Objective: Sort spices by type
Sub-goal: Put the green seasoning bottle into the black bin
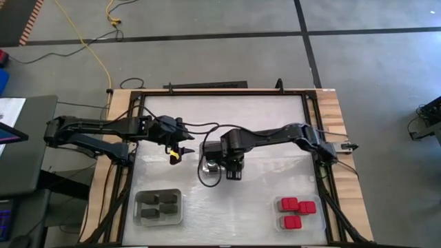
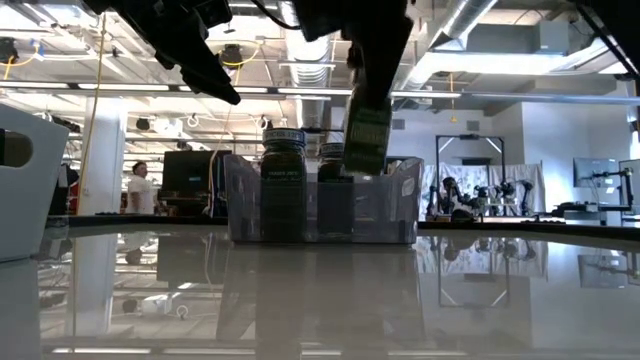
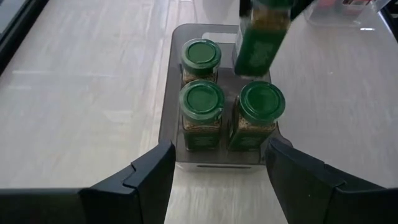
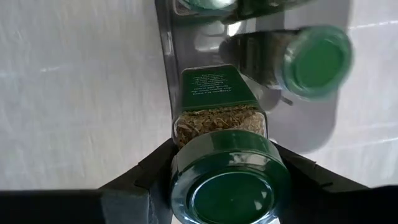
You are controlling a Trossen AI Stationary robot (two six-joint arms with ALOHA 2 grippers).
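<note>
A clear tray holds three round green-lidded spice jars, standing upright on its floor. A fourth green-lidded jar hangs over the tray's vacant corner, held by my right gripper, which is shut on it. In the low view this jar sits above the tray wall. My left gripper is open and hovers just short of the tray's end, touching nothing; in the high view it is left of the tray. My right gripper pinches the jar at its green lid, one finger on each side of it. The fingers come from above, pointing down. The jar's body hangs below them, lifted clear above the tray and slightly tilted.
Near the table's near-left corner a tray holds dark rectangular spice containers. Near the near-right corner one small tray holds red-topped ones. Bare tabletop lies between them and beyond the jar tray. A person stands far off in the room.
</note>
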